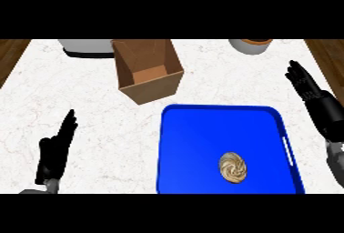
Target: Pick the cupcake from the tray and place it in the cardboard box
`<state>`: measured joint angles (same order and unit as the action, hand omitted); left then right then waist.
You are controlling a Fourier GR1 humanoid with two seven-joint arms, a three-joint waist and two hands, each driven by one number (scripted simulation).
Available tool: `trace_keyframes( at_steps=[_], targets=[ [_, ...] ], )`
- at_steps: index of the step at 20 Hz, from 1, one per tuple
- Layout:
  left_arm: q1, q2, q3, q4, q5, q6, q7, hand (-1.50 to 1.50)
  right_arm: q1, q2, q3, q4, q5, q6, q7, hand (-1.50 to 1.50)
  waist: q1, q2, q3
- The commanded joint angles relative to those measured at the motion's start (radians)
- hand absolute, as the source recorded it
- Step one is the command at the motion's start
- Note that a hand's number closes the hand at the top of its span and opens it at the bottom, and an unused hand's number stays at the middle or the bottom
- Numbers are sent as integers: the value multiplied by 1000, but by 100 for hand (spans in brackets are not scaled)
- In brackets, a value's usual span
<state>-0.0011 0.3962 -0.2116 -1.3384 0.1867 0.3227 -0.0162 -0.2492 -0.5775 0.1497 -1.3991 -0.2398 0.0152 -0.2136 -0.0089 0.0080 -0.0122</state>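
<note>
Head view: cupcake [234,168] at 5 o'clock from view centre, on the floor of the blue tray [201,136], in the near right part of it. Stands upright, swirled beige-and-brown top facing up. Outline a little taller than wide, long axis on the 12-to-6 o'clock line. Touches no rim of the tray and neither hand.

Tray rectangular, long axis also 12 to 6 o'clock, near end cut off by the view's lower edge. Pale handle slot [289,152] along the 3 o'clock rim, near the cupcake.

Cardboard box [149,68] at 11 o'clock from the tray, on the white marbled counter [80,104], close to the tray's far left corner but apart from it. Open at the top, tall back wall raised at the 12 o'clock side, body turned so that one corner points toward 6 o'clock. Plain brown faces.

Left hand [55,150] at 8 o'clock of the view, well apart from the tray. Fingers straight, pointing toward 12 o'clock, nothing held.

Right hand [312,95] at 3 o'clock of the view, just outside the tray's right rim. Fingers straight, pointing toward 11 o'clock, nothing held.

Grey-and-white appliance [86,47] at 11 o'clock on the counter's far edge, behind the box. Round pot [250,45] at 1 o'clock, partly cut off.
</note>
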Motion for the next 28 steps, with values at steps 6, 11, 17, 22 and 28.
trace_keyframes(
  at_steps=[6,11,17,22,28],
  targets=[
    [-10,63,150,-173,197,-117,60,0,289,176,-85,-242,-38,-355,148,-150,-58,-41,10],
    [22,55,150,-215,237,-135,96,0,408,241,-139,-364,199,-677,-70,-150,-65,-41,11],
    [12,64,155,-246,258,-160,132,0,726,248,133,-673,498,-769,-25,-150,-38,-20,7],
    [-2,81,167,-269,268,-166,149,0,844,54,123,-614,711,-681,264,-150,-13,0,-2],
    [-7,91,163,-297,268,-179,159,0,922,-11,157,-705,913,-513,617,-150,30,7,-2]
  ],
)
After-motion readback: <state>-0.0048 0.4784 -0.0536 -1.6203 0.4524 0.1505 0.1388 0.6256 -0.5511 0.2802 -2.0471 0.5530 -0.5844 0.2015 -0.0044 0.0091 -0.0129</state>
